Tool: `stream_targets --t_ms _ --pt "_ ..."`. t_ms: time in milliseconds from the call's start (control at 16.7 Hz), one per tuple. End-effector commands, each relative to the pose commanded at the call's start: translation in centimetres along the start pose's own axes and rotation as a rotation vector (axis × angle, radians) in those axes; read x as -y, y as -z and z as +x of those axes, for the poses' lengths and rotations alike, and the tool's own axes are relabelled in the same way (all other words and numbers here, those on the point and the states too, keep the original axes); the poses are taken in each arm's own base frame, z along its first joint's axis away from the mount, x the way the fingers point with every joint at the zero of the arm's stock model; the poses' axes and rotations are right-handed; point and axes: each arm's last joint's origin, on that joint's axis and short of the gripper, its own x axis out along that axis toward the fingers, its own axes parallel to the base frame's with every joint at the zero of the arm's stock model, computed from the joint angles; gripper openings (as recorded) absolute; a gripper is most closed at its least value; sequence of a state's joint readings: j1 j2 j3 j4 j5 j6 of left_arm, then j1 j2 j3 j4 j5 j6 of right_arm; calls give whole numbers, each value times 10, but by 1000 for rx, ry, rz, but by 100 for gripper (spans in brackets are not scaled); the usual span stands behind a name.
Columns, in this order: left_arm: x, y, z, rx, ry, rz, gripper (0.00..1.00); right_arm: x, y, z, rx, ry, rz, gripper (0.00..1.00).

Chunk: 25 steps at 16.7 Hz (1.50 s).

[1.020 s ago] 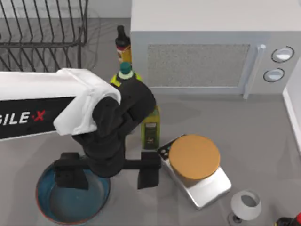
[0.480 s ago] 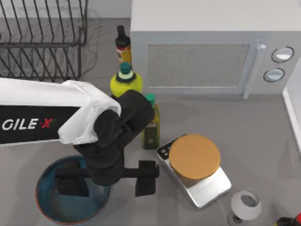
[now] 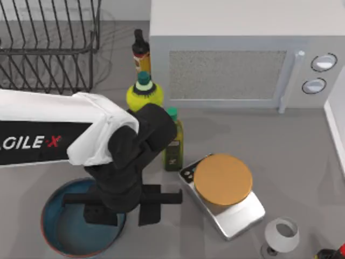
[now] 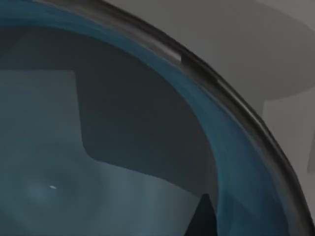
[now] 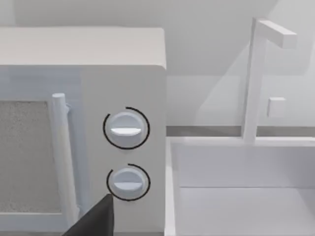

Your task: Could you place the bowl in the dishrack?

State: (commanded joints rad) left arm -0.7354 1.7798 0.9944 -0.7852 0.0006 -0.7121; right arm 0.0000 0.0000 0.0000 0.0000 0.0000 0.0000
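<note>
The wide, shallow blue bowl with a thin reddish-brown rim sits on the grey desk near the front left corner. The left tool is down over the bowl's right edge. One dark finger is inside the bowl and the other finger is outside it, on the desk side. The rim lies between the two fingers, with a gap left on each side, so the tool is open and holds nothing. From the left wrist, the greyish-blue inside of the bowl is very close, with its dark rim curving across. The big rack of thin dark wires stands at the back left of the desk, well apart from the bowl. The right arm is parked; its wrist looks at a white microwave with two round knobs. I cannot tell how the right tool stands.
</note>
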Motion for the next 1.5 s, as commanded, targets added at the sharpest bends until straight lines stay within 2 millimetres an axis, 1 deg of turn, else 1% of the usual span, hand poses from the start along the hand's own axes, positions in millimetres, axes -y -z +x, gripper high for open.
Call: stream_targets --t_ms 180,240,780,900,1020,1080,1260,1500 --pt "0 0 0 0 0 0 2 0 0 0 0 0 0 100" --pt "0 0 0 0 0 0 0 0 0 0 0 0 0 100" --pt "0 0 -1 2 2 0 0 0 0 0 0 0 0 100" --pt "4 -3 -9 2 2 4 0 0 0 0 0 0 0 100" --pt "11 -8 -27 3 3 8 0 0 0 0 0 0 0 100" --pt "14 -11 -41 4 4 9 0 0 0 0 0 0 0 100" --pt "18 -15 -89 -10 -9 7 0 0 0 0 0 0 0 100" --pt "11 -9 -156 -25 -22 3 0 0 0 0 0 0 0 100"
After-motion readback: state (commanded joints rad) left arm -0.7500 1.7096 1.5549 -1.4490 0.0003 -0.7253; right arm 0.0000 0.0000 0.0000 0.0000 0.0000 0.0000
